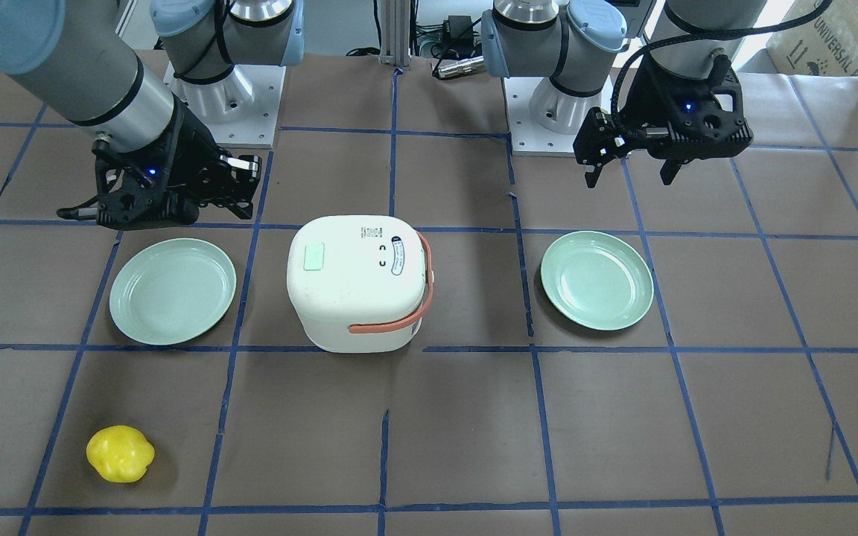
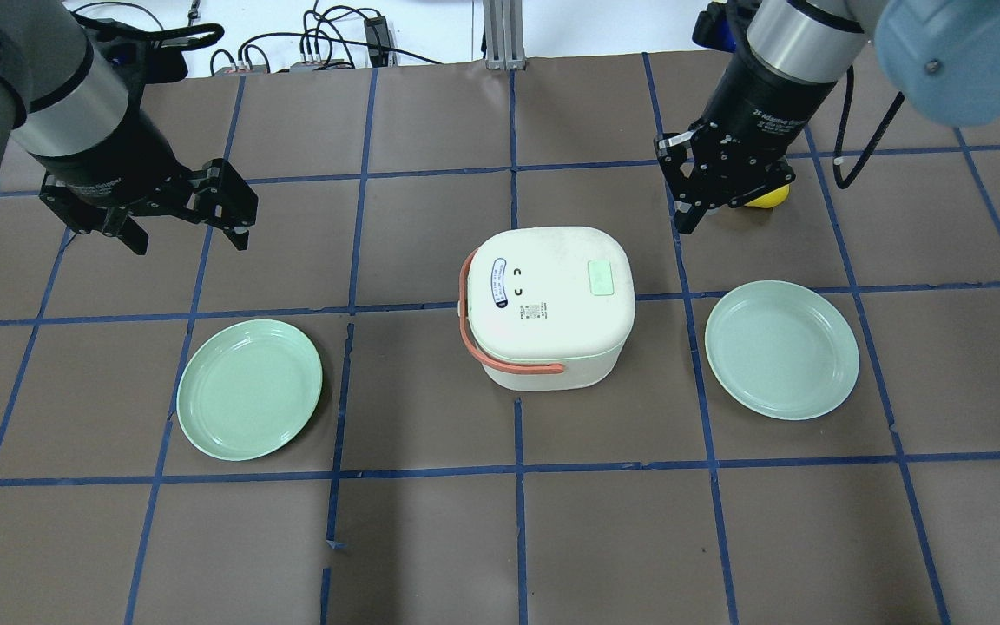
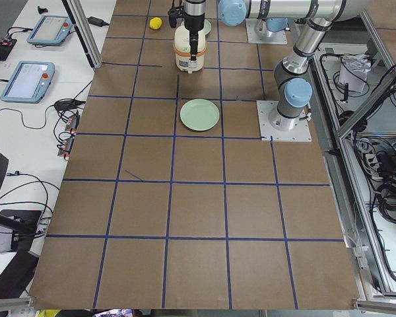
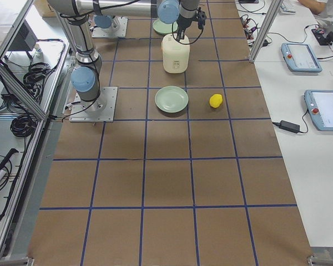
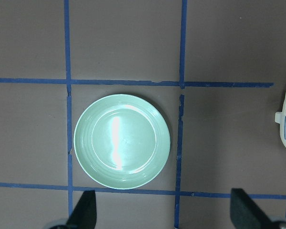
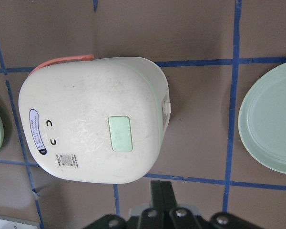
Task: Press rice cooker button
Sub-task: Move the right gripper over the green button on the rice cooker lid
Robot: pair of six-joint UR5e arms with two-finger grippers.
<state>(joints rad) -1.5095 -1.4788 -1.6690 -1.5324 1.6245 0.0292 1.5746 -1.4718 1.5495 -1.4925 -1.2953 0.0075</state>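
The white rice cooker (image 2: 552, 308) with an orange handle stands mid-table. A pale green rectangular button (image 2: 601, 279) sits on its lid; it also shows in the front view (image 1: 314, 257) and the right wrist view (image 6: 120, 134). My right gripper (image 2: 687, 221) is shut and empty. It hovers beyond the cooker's right side, apart from it; its fingers (image 6: 162, 195) are pressed together. My left gripper (image 2: 187, 236) is open and empty. It hangs high over the table's left, above a green plate (image 5: 122, 140), with fingertips (image 5: 83, 212) spread wide.
Two pale green plates lie on either side of the cooker, one on the left (image 2: 250, 389) and one on the right (image 2: 781, 349). A yellow fruit (image 1: 121, 453) lies on the far side of the table, partly hidden behind my right gripper in the overhead view.
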